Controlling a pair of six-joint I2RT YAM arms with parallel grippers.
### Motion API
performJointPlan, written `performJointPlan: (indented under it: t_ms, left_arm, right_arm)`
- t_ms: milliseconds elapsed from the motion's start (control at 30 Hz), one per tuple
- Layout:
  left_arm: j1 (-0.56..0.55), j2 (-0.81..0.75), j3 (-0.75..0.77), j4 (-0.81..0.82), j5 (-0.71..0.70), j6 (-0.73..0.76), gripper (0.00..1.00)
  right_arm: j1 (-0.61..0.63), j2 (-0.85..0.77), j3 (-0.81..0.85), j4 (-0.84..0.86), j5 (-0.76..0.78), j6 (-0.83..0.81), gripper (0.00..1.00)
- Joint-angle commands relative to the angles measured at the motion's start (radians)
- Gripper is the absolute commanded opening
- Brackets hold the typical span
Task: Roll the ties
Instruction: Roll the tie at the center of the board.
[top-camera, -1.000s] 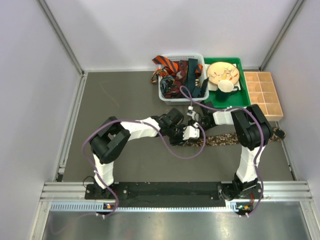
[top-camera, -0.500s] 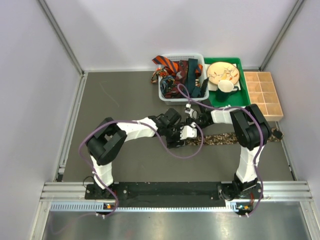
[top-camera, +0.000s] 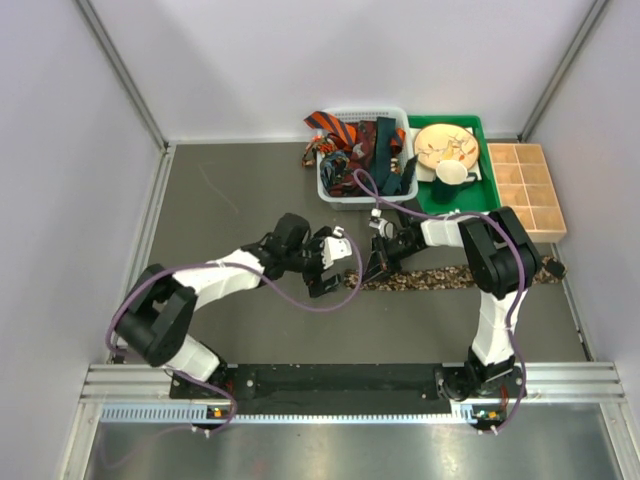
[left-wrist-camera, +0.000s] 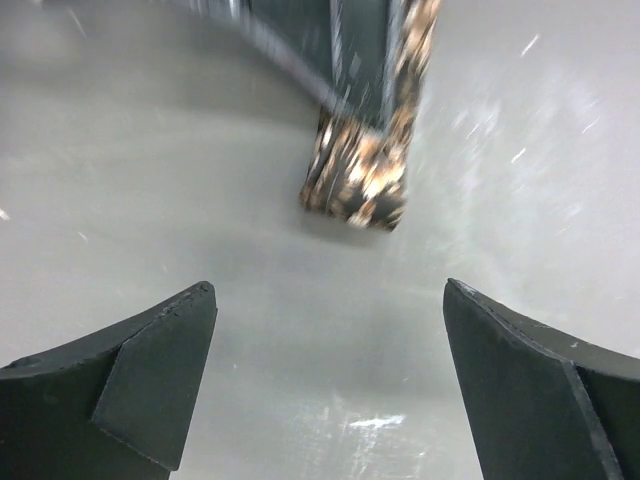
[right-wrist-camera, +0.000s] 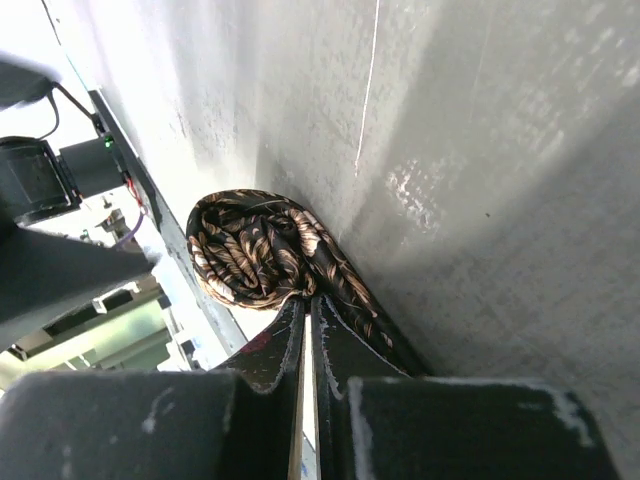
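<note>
The white basket (top-camera: 345, 197) holds ties (top-camera: 352, 137); right fingers (right-wrist-camera: 268, 352) pinch the speckled tie (right-wrist-camera: 255, 250), left fingers (left-wrist-camera: 150, 385) spread

Left arm (top-camera: 225, 275) drawn back toward the left side of the worktop (top-camera: 240, 200), its elbow swung outward and nearer the viewer. Left pincer (left-wrist-camera: 328, 290), one second ago close beside the right pincer (top-camera: 381, 258) at the rolled end of the speckled tie (top-camera: 452, 277), now stands apart from the fabric, fingers spread wide, the roll lying ahead of it. Right pincer has stayed in place, still pinching the roll.
</note>
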Motion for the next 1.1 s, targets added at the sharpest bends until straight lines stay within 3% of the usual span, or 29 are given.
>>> performJointPlan:
  t_ms: [0,33,133,300,467,600,633,733,1067]
  left_arm:
    - [-0.005,-0.043,-0.084,0.294,0.163,-0.108,0.99]
    - [-0.005,-0.020,-0.030,0.264,0.229,-0.106,0.99]
    - [0.000,0.110,0.146,-0.078,0.320,0.028,0.99]
    - [0.027,0.121,0.056,0.133,0.389,0.073,0.99]
    - [0.030,0.169,0.096,0.063,0.410,0.156,0.99]
    - [0.030,0.156,0.010,0.261,0.467,0.076,0.86]
    - [0.032,0.156,-0.043,0.423,0.466,-0.007,0.84]
    - [0.030,0.173,-0.123,0.652,0.457,-0.102,0.77]
    - [0.038,0.270,-0.166,0.799,0.461,-0.090,0.74]
  right_arm:
    - [0.015,0.033,0.018,-0.040,0.041,-0.050,0.00]
    - [0.015,0.033,0.020,-0.041,0.043,-0.051,0.00]
    - [0.015,0.039,0.024,-0.059,0.047,-0.062,0.00]
    - [0.015,0.042,0.023,-0.078,0.047,-0.077,0.00]
    - [0.014,0.053,0.032,-0.087,0.041,-0.076,0.00]
    - [0.015,0.062,0.034,-0.093,0.036,-0.076,0.00]
    - [0.012,0.067,0.037,-0.096,0.036,-0.080,0.00]
    - [0.009,0.072,0.043,-0.109,0.033,-0.087,0.00]
    - [0.001,0.088,0.054,-0.127,0.027,-0.096,0.00]
